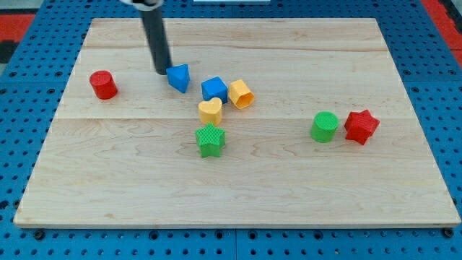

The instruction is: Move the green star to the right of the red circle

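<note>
The green star lies near the middle of the wooden board, below the yellow heart. The red circle stands at the view's left, well apart from the star. My tip touches the board at the upper left, just left of the blue triangle and to the right of the red circle. The tip is above and left of the green star, not touching it.
A blue cube and a yellow hexagon block sit right of the blue triangle. A green circle and a red star stand at the view's right. A blue pegboard surrounds the board.
</note>
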`<state>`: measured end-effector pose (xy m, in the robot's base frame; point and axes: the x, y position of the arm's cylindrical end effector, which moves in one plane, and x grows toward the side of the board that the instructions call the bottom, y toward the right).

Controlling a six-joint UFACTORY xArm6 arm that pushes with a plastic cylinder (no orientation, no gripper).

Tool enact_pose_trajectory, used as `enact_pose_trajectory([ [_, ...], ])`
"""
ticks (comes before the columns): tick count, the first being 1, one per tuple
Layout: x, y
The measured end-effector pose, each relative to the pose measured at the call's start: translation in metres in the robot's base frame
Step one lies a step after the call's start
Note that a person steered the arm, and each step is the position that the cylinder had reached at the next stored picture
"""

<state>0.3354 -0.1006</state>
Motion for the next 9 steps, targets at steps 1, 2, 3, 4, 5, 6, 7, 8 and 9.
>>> enact_pose_trajectory([
  [1,0.024,0.040],
  [2,0.036,-0.001],
  [3,0.111,-0.011],
  [4,0.134,-0.010],
  [5,0.131,0.041],
  [6,0.120,0.063],
  [7,0.110,0.064],
  [8,0.133,0.117],
  [9,0.171,0.127],
])
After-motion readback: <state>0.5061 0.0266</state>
